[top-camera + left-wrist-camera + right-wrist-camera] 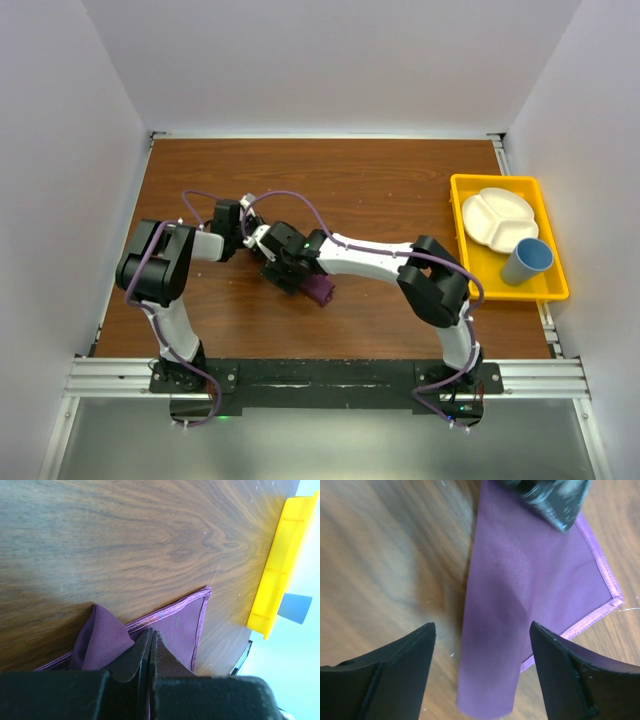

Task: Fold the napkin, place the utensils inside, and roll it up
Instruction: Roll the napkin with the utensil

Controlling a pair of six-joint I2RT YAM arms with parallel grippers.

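L pincer (151, 634) pinches napkin (182, 625); wood tbl (125, 540), white walls (60, 150).

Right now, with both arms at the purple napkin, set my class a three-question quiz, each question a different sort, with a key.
1. True or false: the right gripper is clamped on the napkin.
2. What lies in the yellow tray? A) white plate and blue cup B) fork and spoon C) nothing
3. Fill in: the left gripper is ____ on the napkin.
Key: 1 false, its jaws stand open; 2 A; 3 shut.
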